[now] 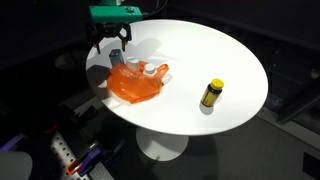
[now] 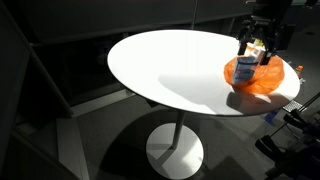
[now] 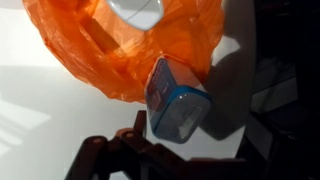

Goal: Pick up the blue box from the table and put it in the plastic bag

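Observation:
The blue box (image 3: pixel 176 100) has a white face and sits tilted below my gripper's (image 3: pixel 192 122) dark fingers, which are open. In both exterior views the box (image 1: pixel 117 57) (image 2: pixel 255 53) rests by the orange plastic bag (image 1: pixel 135 83) (image 2: pixel 262 76). The bag lies crumpled on the round white table (image 1: pixel 200 50) near its edge. In the wrist view the bag (image 3: pixel 100 50) fills the top, with the box at its rim. Something pale (image 3: pixel 138 10) lies in the bag.
A dark bottle with a yellow cap (image 1: pixel 211 93) stands on the table apart from the bag. The table (image 2: pixel 170 65) has a single white pedestal foot (image 2: pixel 176 150). Dark floor and equipment surround it.

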Motion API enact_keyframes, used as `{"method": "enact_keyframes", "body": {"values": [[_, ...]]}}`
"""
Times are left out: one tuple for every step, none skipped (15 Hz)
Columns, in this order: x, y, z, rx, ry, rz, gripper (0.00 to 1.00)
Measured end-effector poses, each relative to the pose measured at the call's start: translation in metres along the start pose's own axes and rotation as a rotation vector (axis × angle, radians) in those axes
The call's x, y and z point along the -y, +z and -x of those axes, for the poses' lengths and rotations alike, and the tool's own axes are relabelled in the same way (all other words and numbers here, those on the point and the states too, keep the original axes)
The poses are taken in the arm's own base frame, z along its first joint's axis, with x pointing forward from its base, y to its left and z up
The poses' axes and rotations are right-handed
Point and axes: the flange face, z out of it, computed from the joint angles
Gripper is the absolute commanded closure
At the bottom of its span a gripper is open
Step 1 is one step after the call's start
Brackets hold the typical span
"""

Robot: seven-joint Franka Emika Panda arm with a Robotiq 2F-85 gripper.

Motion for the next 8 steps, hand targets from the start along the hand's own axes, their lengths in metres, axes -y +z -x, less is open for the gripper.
{"method": "enact_keyframes", "body": {"values": [[-0.001, 0.001, -0.001, 0.008, 0.006, 0.0, 0.0], [-0.002, 0.003, -0.002, 0.018, 0.013, 0.002, 0.0], [-0.003, 0.004, -0.003, 0.028, 0.02, 0.004, 0.14], [-0.005, 0.006, -0.004, 0.036, 0.025, 0.005, 0.25], [-0.005, 0.008, -0.004, 0.046, 0.029, 0.006, 0.33], [-0.006, 0.01, -0.006, 0.053, 0.034, 0.007, 0.43], [-0.007, 0.011, -0.006, 0.059, 0.036, 0.008, 0.51], [-0.008, 0.013, -0.008, 0.063, 0.038, 0.008, 0.59]]}}
